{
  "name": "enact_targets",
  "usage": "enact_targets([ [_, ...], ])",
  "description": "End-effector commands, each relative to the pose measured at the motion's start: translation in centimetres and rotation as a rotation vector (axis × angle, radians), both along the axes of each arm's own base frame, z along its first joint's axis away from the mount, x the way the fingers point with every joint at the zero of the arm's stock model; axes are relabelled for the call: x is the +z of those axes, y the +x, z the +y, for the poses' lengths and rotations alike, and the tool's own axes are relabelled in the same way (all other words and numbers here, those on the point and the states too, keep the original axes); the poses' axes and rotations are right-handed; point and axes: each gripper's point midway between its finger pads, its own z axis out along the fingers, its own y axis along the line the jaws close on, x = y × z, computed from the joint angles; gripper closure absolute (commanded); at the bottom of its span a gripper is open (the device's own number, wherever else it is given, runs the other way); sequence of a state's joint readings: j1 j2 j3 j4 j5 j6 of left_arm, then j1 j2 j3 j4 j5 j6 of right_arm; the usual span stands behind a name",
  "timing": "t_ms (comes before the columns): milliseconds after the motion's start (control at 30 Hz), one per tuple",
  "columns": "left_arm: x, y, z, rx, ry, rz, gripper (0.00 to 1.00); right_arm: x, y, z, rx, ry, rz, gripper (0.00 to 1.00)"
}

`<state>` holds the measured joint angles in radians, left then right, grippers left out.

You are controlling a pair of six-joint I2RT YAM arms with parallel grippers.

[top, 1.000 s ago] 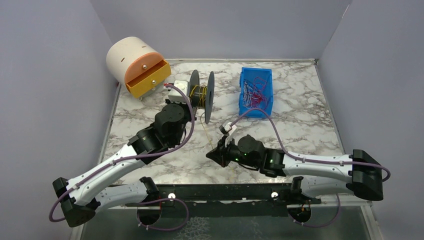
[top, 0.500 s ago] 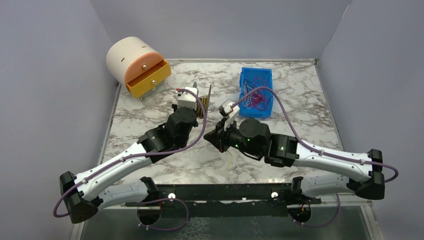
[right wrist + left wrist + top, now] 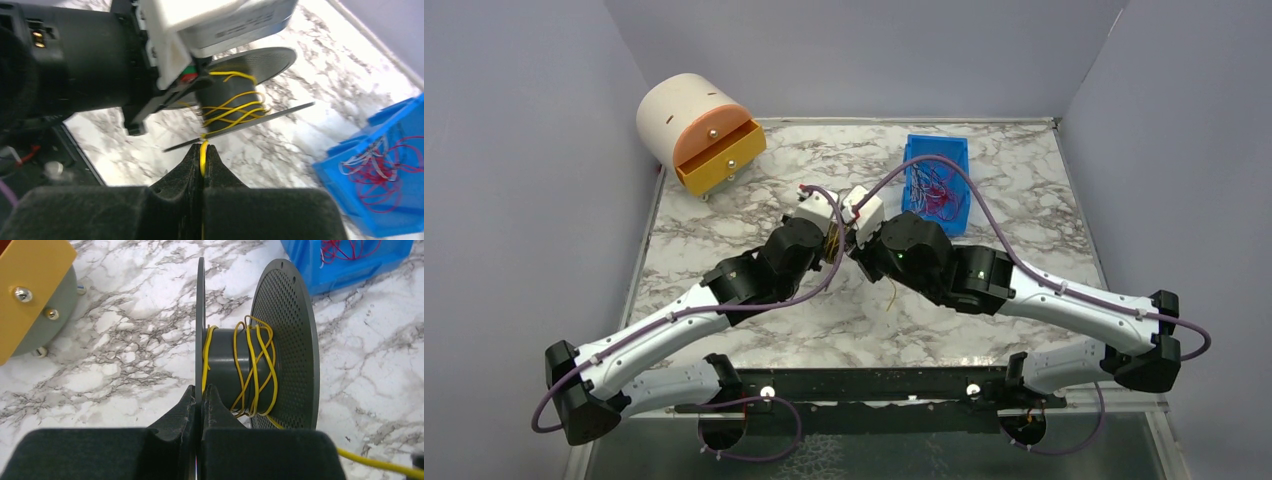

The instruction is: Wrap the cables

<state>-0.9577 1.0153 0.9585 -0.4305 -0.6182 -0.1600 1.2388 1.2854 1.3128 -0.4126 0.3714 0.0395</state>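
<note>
A dark grey spool (image 3: 235, 370) with two perforated discs carries several loose turns of yellow cable (image 3: 255, 365). It also shows in the right wrist view (image 3: 230, 100). My left gripper (image 3: 201, 392) is shut on the rim of the spool's left disc and holds it. My right gripper (image 3: 202, 152) is shut on the yellow cable (image 3: 202, 150) right at the edge of the other disc. In the top view both grippers (image 3: 829, 240) (image 3: 856, 245) meet over the spool, which is mostly hidden. A loose cable end (image 3: 886, 297) hangs below the right wrist.
A blue bin (image 3: 936, 185) of red wires sits at the back right of the marble table (image 3: 1044, 250). A cream cylinder with an open orange drawer (image 3: 714, 155) stands at the back left. The left wrist housing (image 3: 100, 55) is close above my right gripper.
My left gripper has lowered the spool. My right gripper has moved up and forward to the spool, with the cable in it.
</note>
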Motion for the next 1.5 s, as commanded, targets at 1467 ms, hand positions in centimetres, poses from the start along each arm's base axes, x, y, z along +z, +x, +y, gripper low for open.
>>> enact_targets([
  [1467, 12.5, -14.4, -1.1, -0.825, -0.255, -0.152, 1.0, -10.8, 4.0, -9.5, -0.141, 0.034, 0.111, 0.99],
])
